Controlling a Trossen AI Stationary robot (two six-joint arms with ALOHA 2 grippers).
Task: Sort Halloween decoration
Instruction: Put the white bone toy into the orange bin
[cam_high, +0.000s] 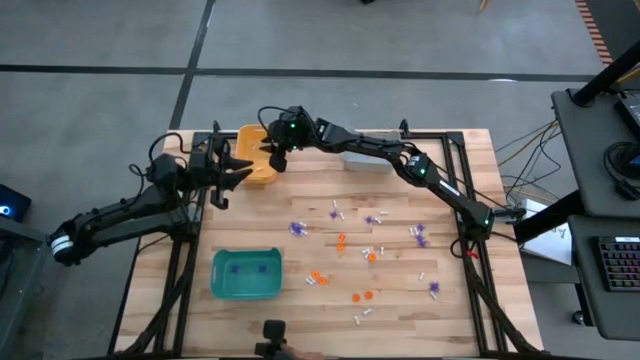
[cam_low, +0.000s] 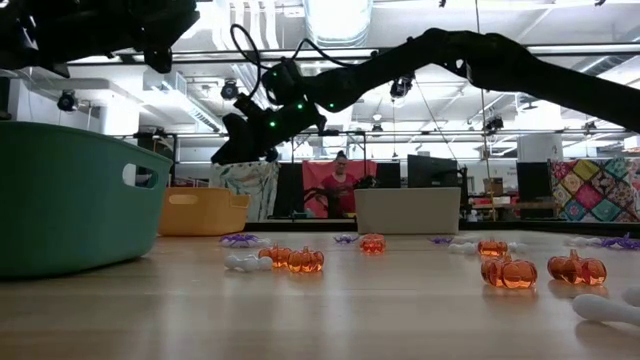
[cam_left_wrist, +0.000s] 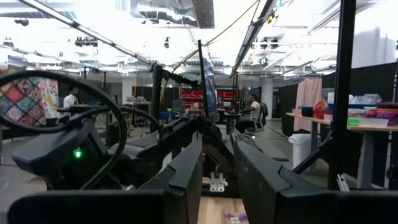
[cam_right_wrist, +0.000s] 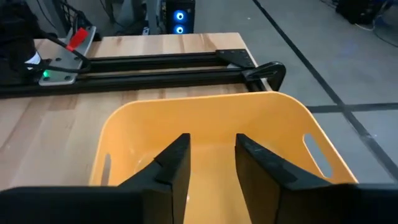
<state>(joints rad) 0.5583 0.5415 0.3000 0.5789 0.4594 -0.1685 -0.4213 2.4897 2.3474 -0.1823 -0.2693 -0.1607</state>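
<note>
A wooden table (cam_high: 400, 310) carries three plastic bins: a teal bin (cam_high: 246, 274) at about seven o'clock, an orange-yellow bin (cam_high: 252, 155) at eleven o'clock, and a grey bin (cam_high: 362, 160) near twelve o'clock. Beyond the table, a person (cam_low: 340, 180) sits among desks and monitors.

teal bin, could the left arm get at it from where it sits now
Probably yes. The teal bin sits on the left arm's side of the table, with only bare wood between it and the left gripper, which hangs near the orange-yellow bin. The right gripper is over that bin.
</note>
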